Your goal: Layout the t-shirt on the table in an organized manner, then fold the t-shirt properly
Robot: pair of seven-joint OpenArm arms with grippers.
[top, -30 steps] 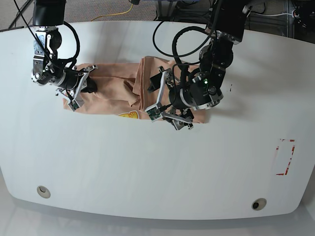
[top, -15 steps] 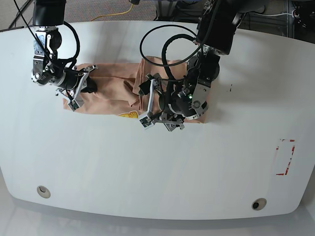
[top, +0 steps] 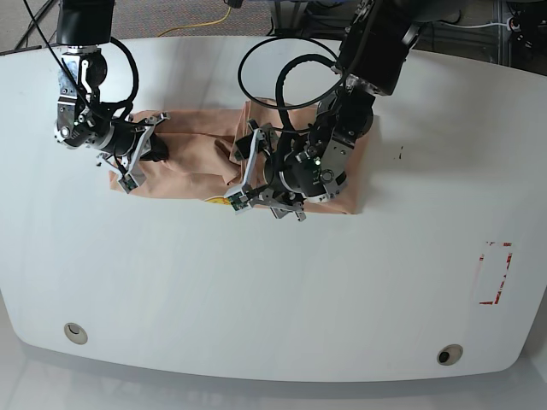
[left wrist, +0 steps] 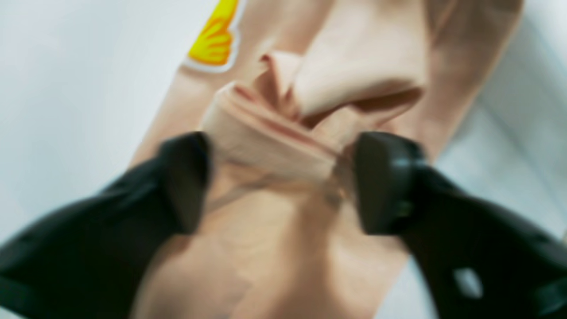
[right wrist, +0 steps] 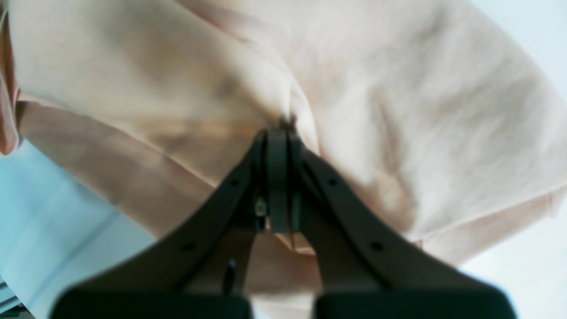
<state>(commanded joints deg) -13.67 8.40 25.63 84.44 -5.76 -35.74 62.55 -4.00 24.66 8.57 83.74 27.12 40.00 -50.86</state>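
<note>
Your left gripper point(left wrist: 279, 181) stands wide open, its black fingers point(left wrist: 385, 181) straddling a bunched fold of the peach cotton t-shirt point(top: 192, 162). Your right gripper point(right wrist: 278, 133) is pinched tight on the fabric. That shirt lies crumpled toward the far edge of the glossy white table point(top: 256, 299).

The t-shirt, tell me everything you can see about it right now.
The t-shirt is peach-pink, soft cotton by the look of it, lying partly folded and rumpled on the white table in a band between the two arms. A yellow print with a white outline peeks out at its near edge. The right hand is shut, pinching a fold at one end. The left hand is open, its fingers either side of a bunched ridge of cloth near the middle.
</note>
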